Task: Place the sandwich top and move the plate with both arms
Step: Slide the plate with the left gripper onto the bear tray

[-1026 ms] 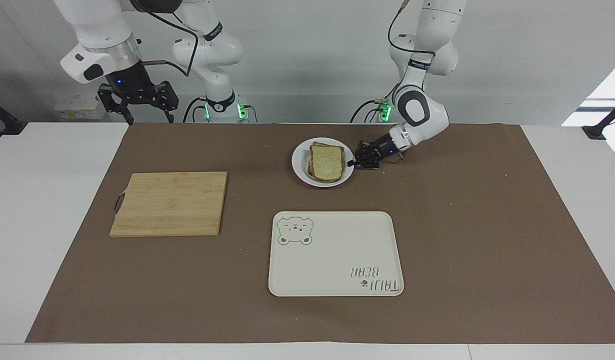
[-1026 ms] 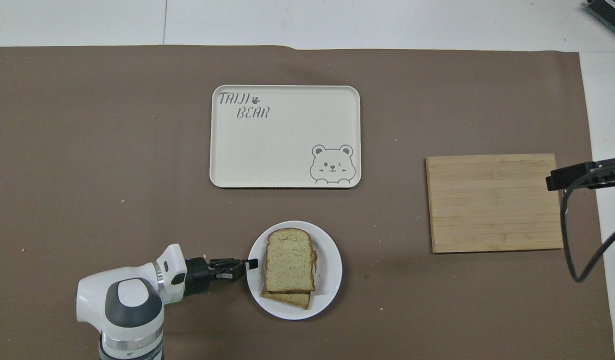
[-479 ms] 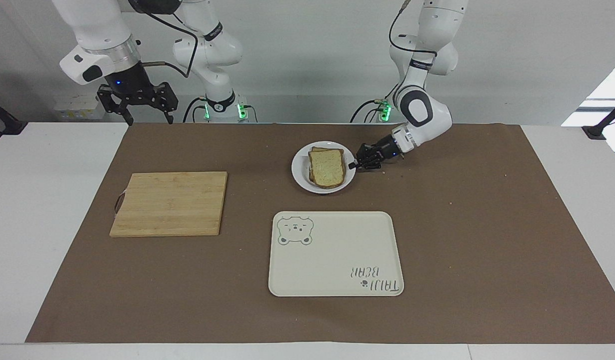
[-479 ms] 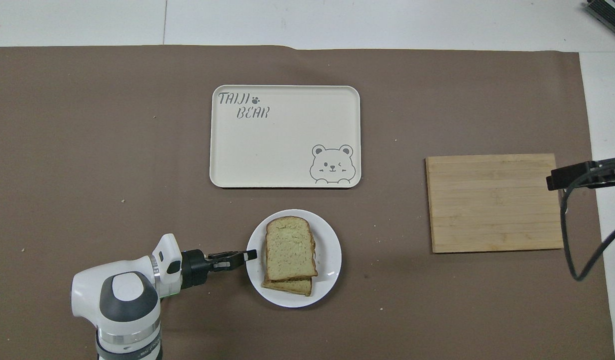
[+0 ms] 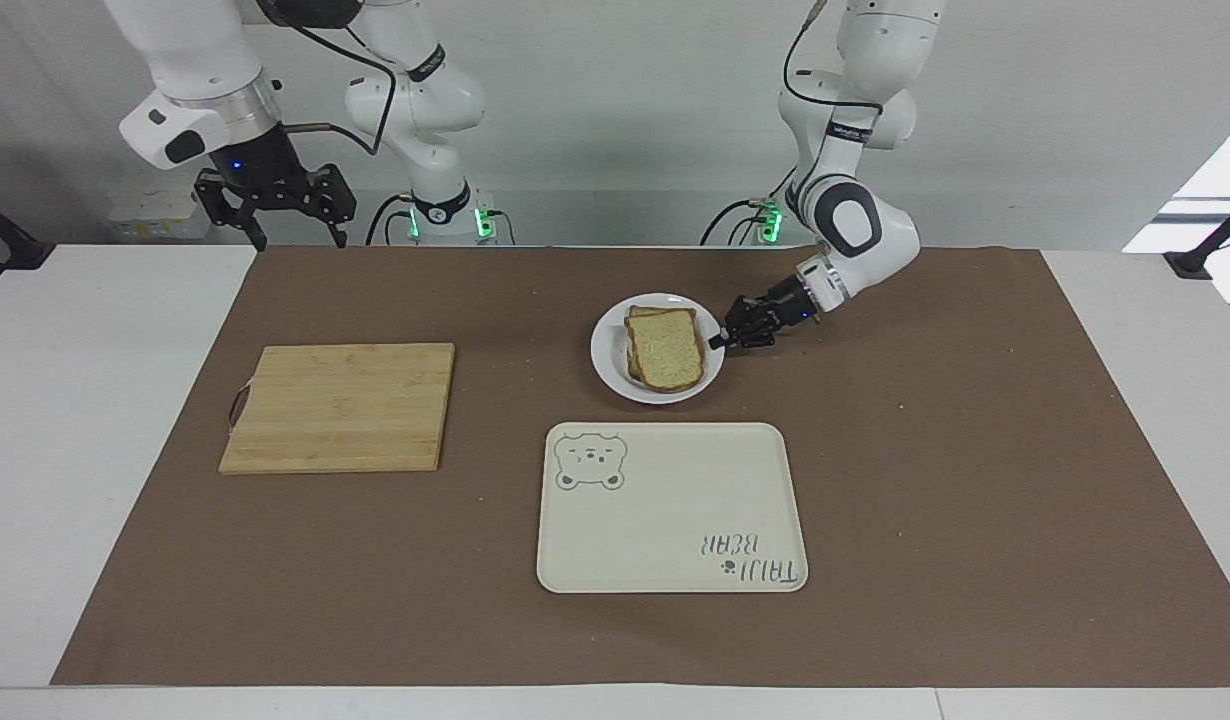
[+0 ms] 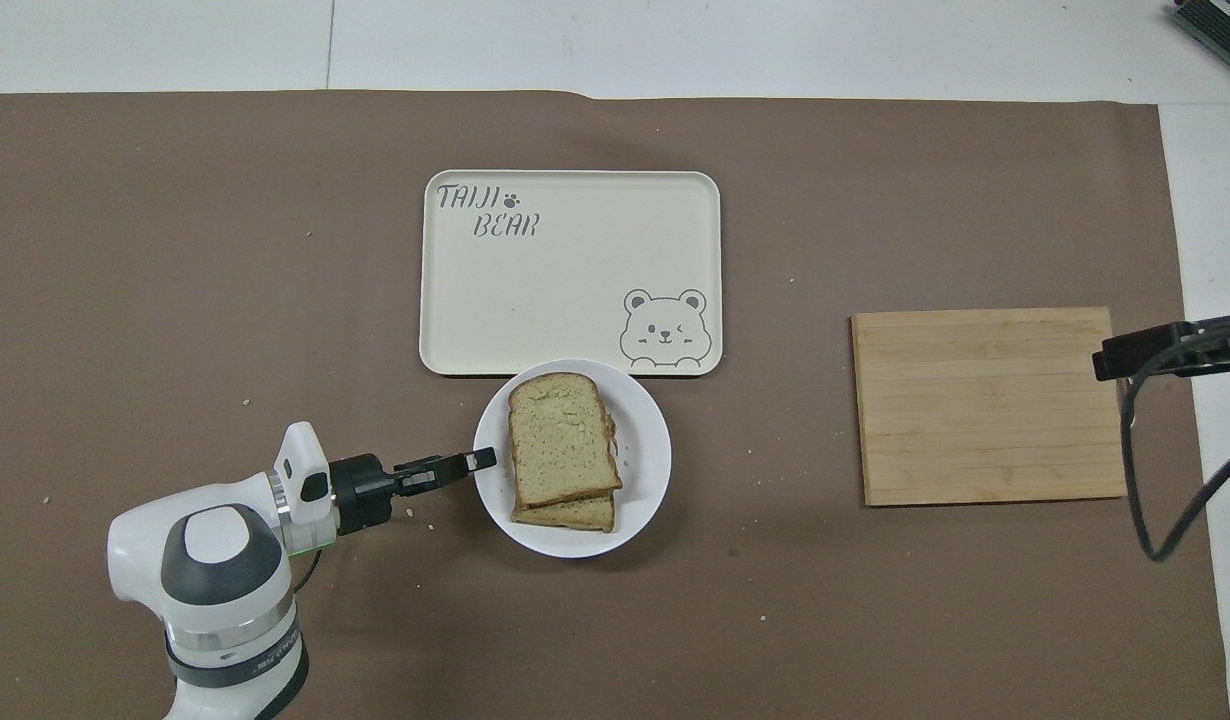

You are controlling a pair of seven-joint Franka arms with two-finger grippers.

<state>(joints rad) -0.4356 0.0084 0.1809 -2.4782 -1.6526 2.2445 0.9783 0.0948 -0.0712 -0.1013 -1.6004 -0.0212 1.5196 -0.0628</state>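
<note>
The left gripper (image 5: 717, 341), fingers apparently pinched on the rim of the plate (image 5: 611, 368), holds it above the desk just short of the bear tray (image 5: 675, 560), sandwich top (image 5: 665, 350) stacked aboard. A one-sided hold could tip the plate against the tray's lip. The right gripper (image 5: 275, 205) waits open.

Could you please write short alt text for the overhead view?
The left gripper grips the rim of a white plate holding stacked bread, beside a cream tray. A wooden board lies toward the right arm's end.
</note>
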